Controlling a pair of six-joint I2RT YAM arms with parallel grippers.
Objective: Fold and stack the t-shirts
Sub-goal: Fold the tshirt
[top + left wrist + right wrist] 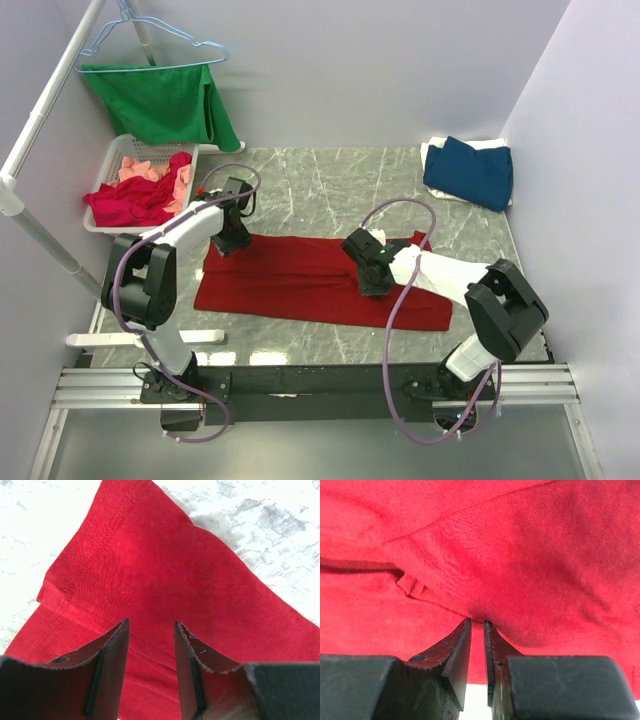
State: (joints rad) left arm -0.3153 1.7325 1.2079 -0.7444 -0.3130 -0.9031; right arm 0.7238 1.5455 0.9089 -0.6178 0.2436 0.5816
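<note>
The deep-red t-shirt [300,280] is laid out as a long band on the marble table [400,190]. A ridge of it lies just under the narrowed right gripper [477,621]. The left gripper [151,625] is parted over its corner. That corner should be gripped before both edges are lifted level.

Two arms: left arm [150,275], right arm [500,300]. Two grippers: left gripper [232,243], right gripper [372,287]. Five shirts: one red shirt [300,285], one blue shirt [470,172], one white shirt [433,152], one crimson shirt [125,205], one pink shirt [145,168]. Splits as one spread out, two piled, two inside one basket [106,170]. One green garment [160,100]. One hanger [150,35]. One table [320,190]. One pipe frame [43,110].
</note>
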